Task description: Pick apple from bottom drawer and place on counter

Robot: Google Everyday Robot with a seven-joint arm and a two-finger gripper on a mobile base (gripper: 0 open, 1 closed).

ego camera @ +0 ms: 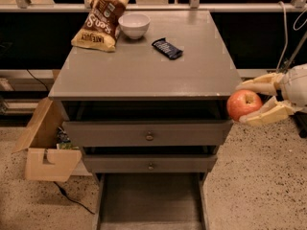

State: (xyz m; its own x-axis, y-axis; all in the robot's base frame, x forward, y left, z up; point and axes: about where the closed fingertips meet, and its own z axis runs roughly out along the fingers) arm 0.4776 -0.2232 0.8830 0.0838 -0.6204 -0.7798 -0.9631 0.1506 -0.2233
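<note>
- The gripper clamps the apple between both fingers — just right of the near right corner of the counter;
- the bottom drawer stands pulled out, nearest.

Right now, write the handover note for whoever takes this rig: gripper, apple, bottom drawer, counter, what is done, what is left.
Gripper: shut on the apple, in the air off the cabinet's right front corner, just above the counter's edge.
Bottom drawer: pulled open; the part in view shows only bare floor.
Counter: a chip bag, a white bowl and a dark snack bar sit at the back; the front half is bare.
Done: apple is out of the drawer and gripped.
Left: bring it over the bare front area, set it down and release.
</note>
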